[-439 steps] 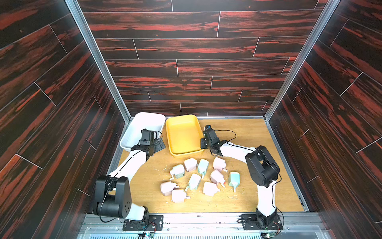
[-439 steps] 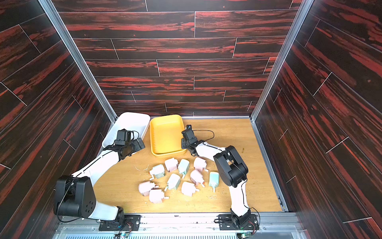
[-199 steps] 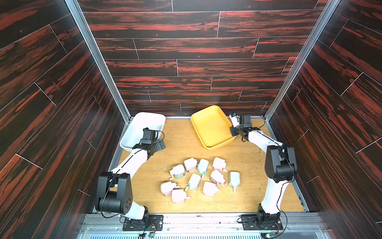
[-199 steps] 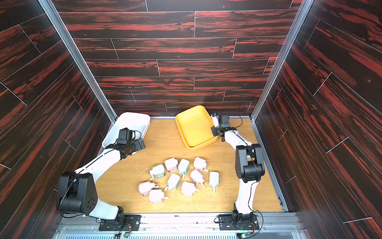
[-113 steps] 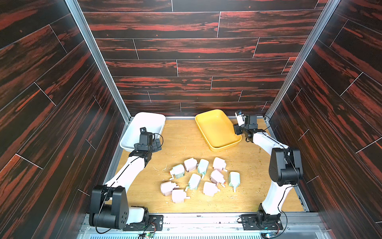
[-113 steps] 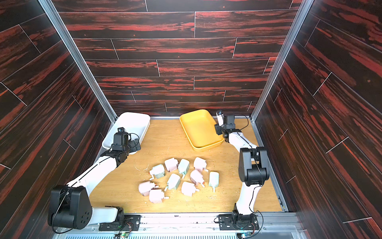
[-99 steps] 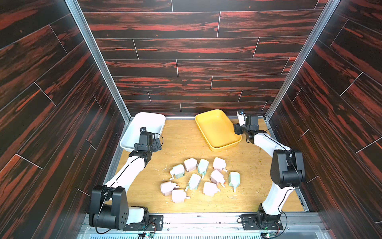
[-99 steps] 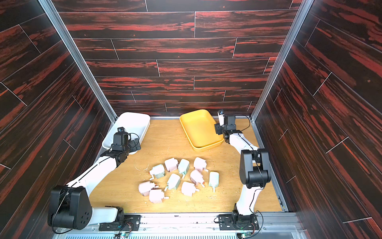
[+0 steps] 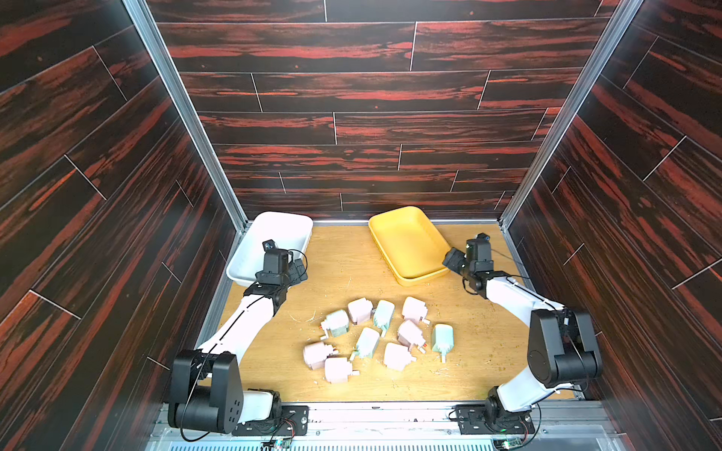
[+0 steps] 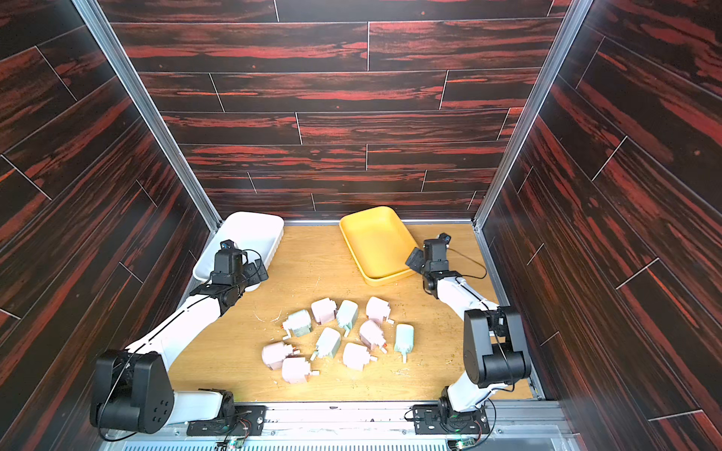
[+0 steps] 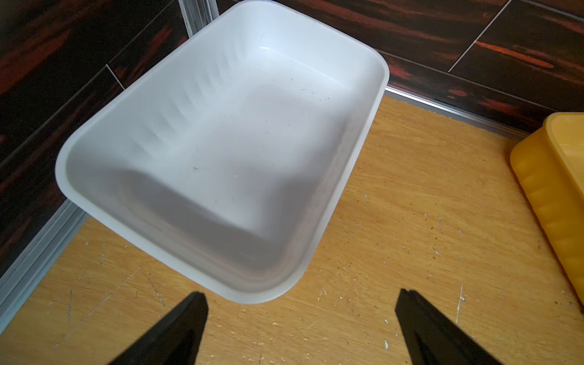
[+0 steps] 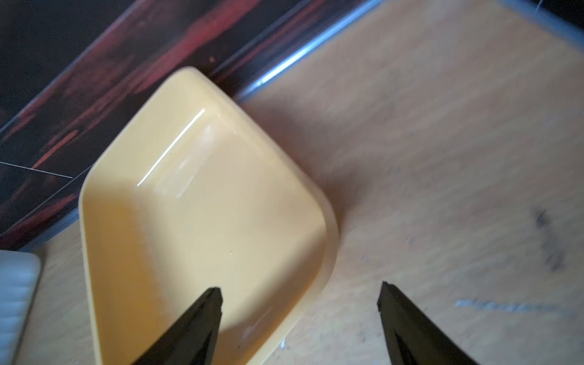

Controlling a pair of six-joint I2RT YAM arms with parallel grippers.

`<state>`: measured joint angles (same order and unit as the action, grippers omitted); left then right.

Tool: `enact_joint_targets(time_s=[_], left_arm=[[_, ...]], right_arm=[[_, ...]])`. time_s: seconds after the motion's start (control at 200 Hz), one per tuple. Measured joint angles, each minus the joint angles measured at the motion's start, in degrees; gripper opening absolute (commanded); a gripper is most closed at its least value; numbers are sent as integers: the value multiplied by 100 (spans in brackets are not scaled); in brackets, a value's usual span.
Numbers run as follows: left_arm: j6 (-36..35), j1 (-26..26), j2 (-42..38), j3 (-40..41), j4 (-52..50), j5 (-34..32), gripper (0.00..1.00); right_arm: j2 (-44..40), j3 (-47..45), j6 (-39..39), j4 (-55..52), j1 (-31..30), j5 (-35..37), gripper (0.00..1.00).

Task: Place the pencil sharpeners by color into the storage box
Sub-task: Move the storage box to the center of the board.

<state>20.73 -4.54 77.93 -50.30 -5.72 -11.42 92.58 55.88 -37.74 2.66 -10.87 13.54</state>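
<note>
Several pencil sharpeners lie loose in a cluster mid-table in both top views, some pale pink [image 9: 413,309] [image 10: 377,308] and some mint green [image 9: 367,343] [image 10: 329,343]. My left gripper [image 9: 297,269] [image 10: 258,271] [image 11: 302,294] hangs open and empty over bare table by the near corner of the white storage box [image 9: 287,228] [image 10: 250,226] [image 11: 354,151]. Open too, my right gripper [image 9: 452,261] [image 10: 414,257] [image 12: 300,287] is at the near right corner of the yellow storage box [image 9: 406,242] [image 10: 375,238] [image 12: 202,221], one finger above its inside, the other above the table. Both boxes hold nothing.
The wooden table [image 9: 344,269] is fenced by dark panelled walls on three sides, and both boxes sit against the back wall. Small crumbs and shavings dot the wood. Both arms reach in from the front rail along the side walls.
My right gripper has let go of the yellow box, opened and drawn back toward its near right corner. The yellow box, carried to the back right, now rests flat. The left arm barely moved.
</note>
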Motion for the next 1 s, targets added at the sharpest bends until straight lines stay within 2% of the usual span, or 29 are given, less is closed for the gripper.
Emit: enact_joint_targets(time_s=[0.251, 0.561, 0.802, 1.002], left_arm=[[33, 0, 4, 20, -7, 9, 100], [31, 0, 111, 20, -24, -17, 100], [28, 0, 208, 20, -28, -24, 100], [24, 0, 243, 20, -31, -76, 100]], right_arm=[[57, -9, -1333, -50, -603, 63, 73], [323, -9, -2028, -190, -890, 304, 57], [540, 55, -2142, -245, -911, 400, 39], [579, 118, -2166, -262, -911, 415, 14]])
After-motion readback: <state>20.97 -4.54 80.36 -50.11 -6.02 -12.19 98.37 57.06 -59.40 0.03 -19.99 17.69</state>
